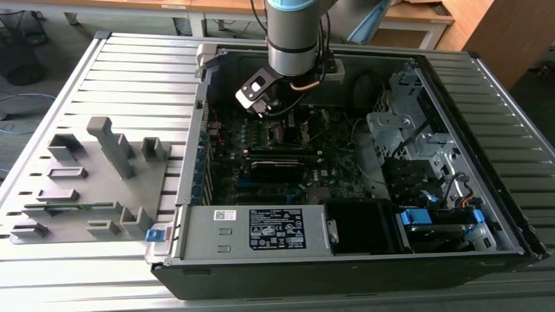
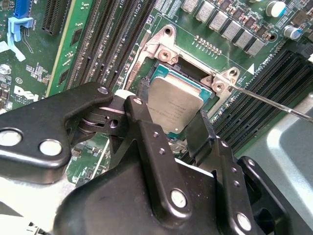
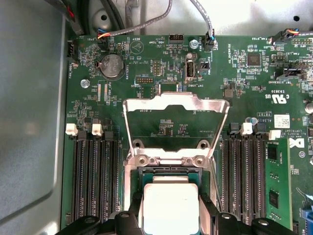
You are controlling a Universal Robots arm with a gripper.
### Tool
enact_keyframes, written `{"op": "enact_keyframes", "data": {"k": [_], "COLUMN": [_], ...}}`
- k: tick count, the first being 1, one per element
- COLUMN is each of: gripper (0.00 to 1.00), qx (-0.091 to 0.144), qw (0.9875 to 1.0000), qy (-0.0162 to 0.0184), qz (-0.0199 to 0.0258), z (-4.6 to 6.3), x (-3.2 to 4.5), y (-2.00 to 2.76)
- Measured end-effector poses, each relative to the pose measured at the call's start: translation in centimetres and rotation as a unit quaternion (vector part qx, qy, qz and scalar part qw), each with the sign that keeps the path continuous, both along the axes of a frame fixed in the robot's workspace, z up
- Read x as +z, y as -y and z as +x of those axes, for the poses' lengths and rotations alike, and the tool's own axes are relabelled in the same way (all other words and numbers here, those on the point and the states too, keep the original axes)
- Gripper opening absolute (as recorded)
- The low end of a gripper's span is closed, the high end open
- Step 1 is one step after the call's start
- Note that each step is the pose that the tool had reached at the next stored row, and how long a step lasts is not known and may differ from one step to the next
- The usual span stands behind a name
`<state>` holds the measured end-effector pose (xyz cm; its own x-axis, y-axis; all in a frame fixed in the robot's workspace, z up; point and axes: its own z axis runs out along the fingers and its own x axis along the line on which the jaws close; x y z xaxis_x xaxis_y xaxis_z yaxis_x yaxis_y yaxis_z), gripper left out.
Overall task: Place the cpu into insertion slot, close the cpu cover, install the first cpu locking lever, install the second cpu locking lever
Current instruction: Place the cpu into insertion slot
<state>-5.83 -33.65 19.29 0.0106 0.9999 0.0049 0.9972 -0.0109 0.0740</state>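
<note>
The cpu (image 2: pixel 173 103), a flat square chip with a dull silver top, sits between my gripper's (image 2: pixel 171 120) black fingers (image 2: pixel 139 115), which are shut on its two opposite edges. It hangs just over the insertion slot (image 2: pixel 188 73), whose black inside shows past the chip's far edge. In the first wrist view the cpu (image 3: pixel 171 203) is over the same insertion slot (image 3: pixel 168 172), and the cpu cover (image 3: pixel 176 102), a silver frame with a window, stands swung back and open beyond it. A thin locking lever (image 2: pixel 264 100) sticks out sideways. In the exterior view the gripper (image 1: pixel 277 120) is low inside the computer case.
Long black memory slots (image 3: pixel 93 181) flank the socket on both sides, with a green memory stick (image 3: pixel 276 181) in one. The open case has a power supply (image 1: pixel 256 229) at the front and a drive cage (image 1: pixel 407 130) on the exterior view's right. A grey fixture tray (image 1: pixel 87 182) lies outside it.
</note>
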Motion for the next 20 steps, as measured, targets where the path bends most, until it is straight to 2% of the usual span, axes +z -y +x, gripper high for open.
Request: {"op": "enact_keyframes", "data": {"k": [20], "gripper": [0.54], "qx": [0.0], "qw": [1.0], "qy": [0.0008], "qz": [0.0], "z": [0.0], "x": [0.26], "y": [0.0]}}
